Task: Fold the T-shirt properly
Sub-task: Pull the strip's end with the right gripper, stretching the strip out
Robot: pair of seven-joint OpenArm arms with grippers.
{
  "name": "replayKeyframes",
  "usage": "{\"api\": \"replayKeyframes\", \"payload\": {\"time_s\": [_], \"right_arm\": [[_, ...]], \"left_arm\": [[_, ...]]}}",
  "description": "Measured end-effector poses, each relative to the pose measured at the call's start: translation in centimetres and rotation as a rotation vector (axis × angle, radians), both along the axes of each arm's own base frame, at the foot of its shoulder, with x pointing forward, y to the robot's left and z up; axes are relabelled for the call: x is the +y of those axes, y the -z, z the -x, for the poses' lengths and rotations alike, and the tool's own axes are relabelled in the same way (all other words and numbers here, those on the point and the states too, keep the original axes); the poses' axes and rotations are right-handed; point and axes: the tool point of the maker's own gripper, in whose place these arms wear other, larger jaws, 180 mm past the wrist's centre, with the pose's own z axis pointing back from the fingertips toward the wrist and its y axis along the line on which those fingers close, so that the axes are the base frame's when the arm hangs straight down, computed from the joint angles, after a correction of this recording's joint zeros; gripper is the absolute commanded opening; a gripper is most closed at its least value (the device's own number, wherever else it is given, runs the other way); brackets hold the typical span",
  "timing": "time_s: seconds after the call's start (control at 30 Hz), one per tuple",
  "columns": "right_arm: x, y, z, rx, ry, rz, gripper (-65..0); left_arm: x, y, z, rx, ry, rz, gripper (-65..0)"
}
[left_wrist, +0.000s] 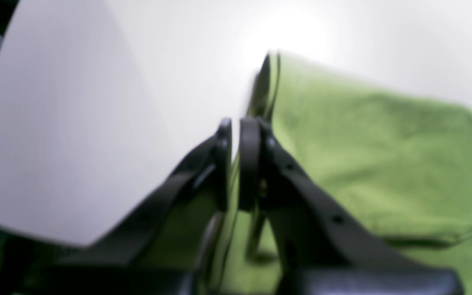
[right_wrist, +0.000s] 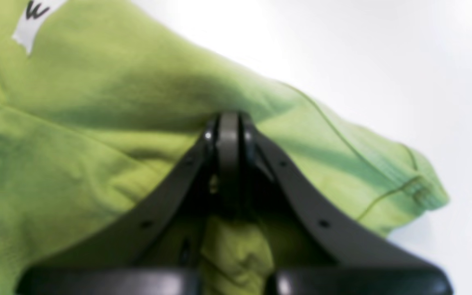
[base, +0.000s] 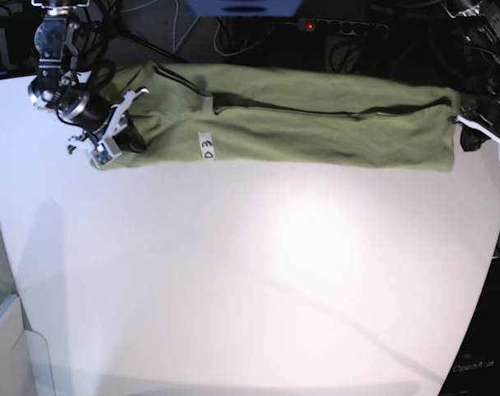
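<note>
T-shirt (base: 316, 124) lying as a long, narrow green band along the far edge of the white table (base: 250, 280), stretched lengthwise between the two arms, with its white label (base: 205, 146) on the near edge, closer to the right-arm end. Right gripper (right_wrist: 228, 123), at the end of the band nearer the label, is clamped on a bunch of cloth; in the right wrist view green fabric is gathered between the fingers (right_wrist: 203, 151) and drapes away to either side, which suggests a firm pinch through more than one layer. Left gripper (left_wrist: 236, 135), at the end of the band farthest from the label and just at the table's rim, has its jaws nearly together with a thin edge of cloth passing between them, so it is judged to be holding the garment's hem or corner, though blur in the left wrist view leaves the exact layer uncertain. Holding both ends at once keeps the band taut and straight, so that wrinkles are drawn out and the long fold line stays aligned with the table edge. As judged from this arrangement, the lengthwise fold is made and the crosswise folds, bringing one end over toward the label, are not yet done.
</note>
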Motion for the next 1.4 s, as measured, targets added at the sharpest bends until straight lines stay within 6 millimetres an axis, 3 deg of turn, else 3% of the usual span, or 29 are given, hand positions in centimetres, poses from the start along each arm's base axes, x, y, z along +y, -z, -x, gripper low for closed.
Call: {"api": "replayKeyframes", "payload": {"time_s": [0.2,0.43,0.63,1.0,1.4], "right_arm": [[0.0,0.1,-0.3,-0.003,-0.009,0.024,-64.6],[0.0,0.1,-0.3,-0.003,-0.009,0.025,-64.6],[0.0,0.1,-0.3,-0.003,-0.009,0.024,-64.6],[-0.2,0.0,-1.1,0.0,-0.018,0.048,-64.6],[0.3,0.0,-5.1,-0.002,-0.059,0.075,-64.6]], "left_arm": [[-0.2,0.1,-0.1,-0.002,0.0,0.006,-61.7],[0.5,3.6,0.9,0.127,-0.017,-0.008,-61.7],[0.5,3.8,0.4,0.115,-0.024,-0.003,-61.7],[-2.8,4.0,-2.3,0.089,0.072,0.012,-61.8],[-3.2,3.9,-4.8,0.123,0.1,-0.058,-61.8]]}}
